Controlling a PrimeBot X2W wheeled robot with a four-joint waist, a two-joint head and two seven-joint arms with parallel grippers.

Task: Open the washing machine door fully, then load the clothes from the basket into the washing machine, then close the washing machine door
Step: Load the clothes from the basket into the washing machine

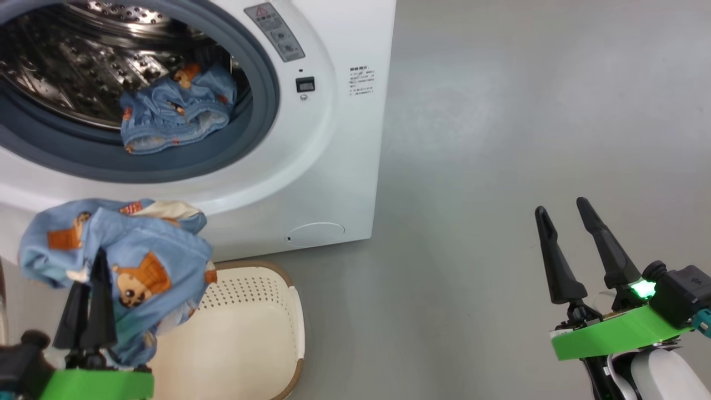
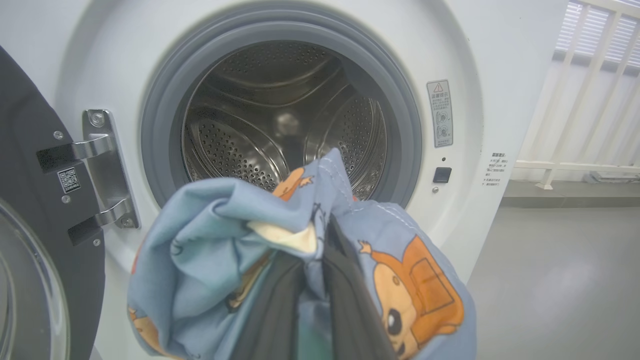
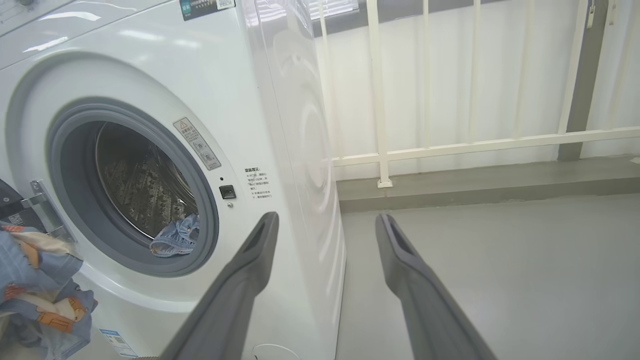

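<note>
Now the left gripper (image 1: 89,311) has its two long dark fingers pinched shut on a soft light-blue cloth with orange cartoon animals (image 1: 128,250). The cloth drapes over the fingers and hangs above the left side of the small cream plastic basket with holes in its walls (image 1: 244,294). I see nothing else in the basket.

I think the job right now is to put this cloth into the big white washing machine (image 1: 333,166). The gripper should go up first, so the cloth clears the bottom of the grey rubber ring (image 2: 400,125). Then it should reach far into the shiny steel drum with holes (image 2: 235,145) before it lets go.

A second light-blue cloth (image 1: 175,111) lies at the front edge of the drum, low on the right. Drop this one behind it. No corner should hang over the ring, or the door could pinch it.

The round black-rimmed glass door (image 2: 30,210) stands open on the left, by its hinges.

The right gripper (image 1: 562,211) is spread wide and holds nothing, over the grey floor (image 1: 500,166), well away from the machine.
</note>
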